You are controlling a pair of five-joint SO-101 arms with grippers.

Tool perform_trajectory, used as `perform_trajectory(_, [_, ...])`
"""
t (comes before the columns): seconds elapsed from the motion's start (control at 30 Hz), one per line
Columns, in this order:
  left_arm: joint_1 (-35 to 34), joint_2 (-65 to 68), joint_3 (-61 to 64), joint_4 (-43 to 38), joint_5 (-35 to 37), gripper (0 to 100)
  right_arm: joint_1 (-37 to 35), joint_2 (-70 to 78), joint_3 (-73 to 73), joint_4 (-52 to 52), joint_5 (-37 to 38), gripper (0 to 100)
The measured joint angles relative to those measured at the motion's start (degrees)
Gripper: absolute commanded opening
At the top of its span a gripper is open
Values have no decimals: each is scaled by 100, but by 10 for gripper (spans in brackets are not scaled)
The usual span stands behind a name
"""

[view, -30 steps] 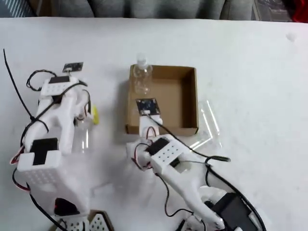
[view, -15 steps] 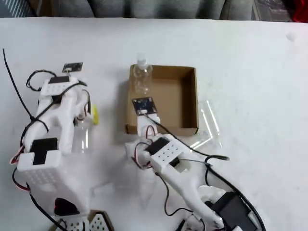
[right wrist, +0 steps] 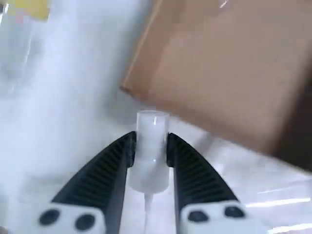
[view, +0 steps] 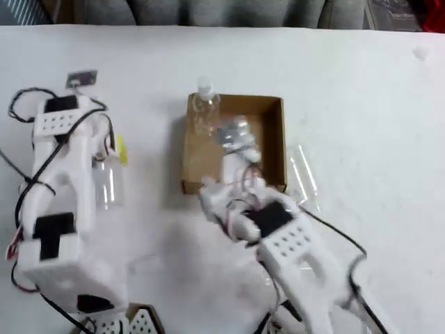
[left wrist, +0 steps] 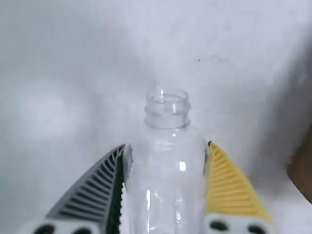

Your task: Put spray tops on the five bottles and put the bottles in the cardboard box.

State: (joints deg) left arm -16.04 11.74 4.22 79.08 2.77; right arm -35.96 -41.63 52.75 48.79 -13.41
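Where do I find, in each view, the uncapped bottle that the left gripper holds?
High view: the bottle lies beside the left arm, left of the cardboard box.
Left wrist view: the bottle sits in the left gripper, open neck away from the camera.
Right wrist view: the bottle is faint, beyond the spray top, away from the box.
Shared landmark: the yellow finger on the bottle.

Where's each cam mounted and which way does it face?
High view: fixed above the table, looking down on the cardboard box and both arms.
Left wrist view: on the left arm, looking along the left gripper, shut on an uncapped bottle.
Right wrist view: on the right arm, looking past the right gripper, shut on a spray top, toward the box.
Shared: high and right wrist views show the box; high and left wrist views show the held bottle.
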Motion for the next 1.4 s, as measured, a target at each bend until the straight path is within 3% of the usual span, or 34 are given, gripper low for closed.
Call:
perform_trajectory(0.37, [105, -2277, -35, 352, -9, 21, 1538, -3235, -563, -466, 9, 15])
perform_trajectory(0.63, [1125, -3095, 44, 352, -9, 21, 2180, -3956, -897, -1969, 9, 15])
perform_trajectory(0.77, [1714, -3745, 519, 334, -9, 21, 2163, -4149, -897, -3033, 9, 15])
perform_trajectory(1.03, [2022, -5451, 2462, -1275, -18, 47, 1908, -3560, -1152, -4009, -273, 15])
perform_trajectory(1.27, [2022, -6980, 4325, -2919, -9, 53, 1363, -2084, -2558, -4000, -299, 15])
perform_trajectory(1.4, [2022, -7771, 4958, -3543, 9, 53, 993, -1134, -3754, -3455, -299, 15])
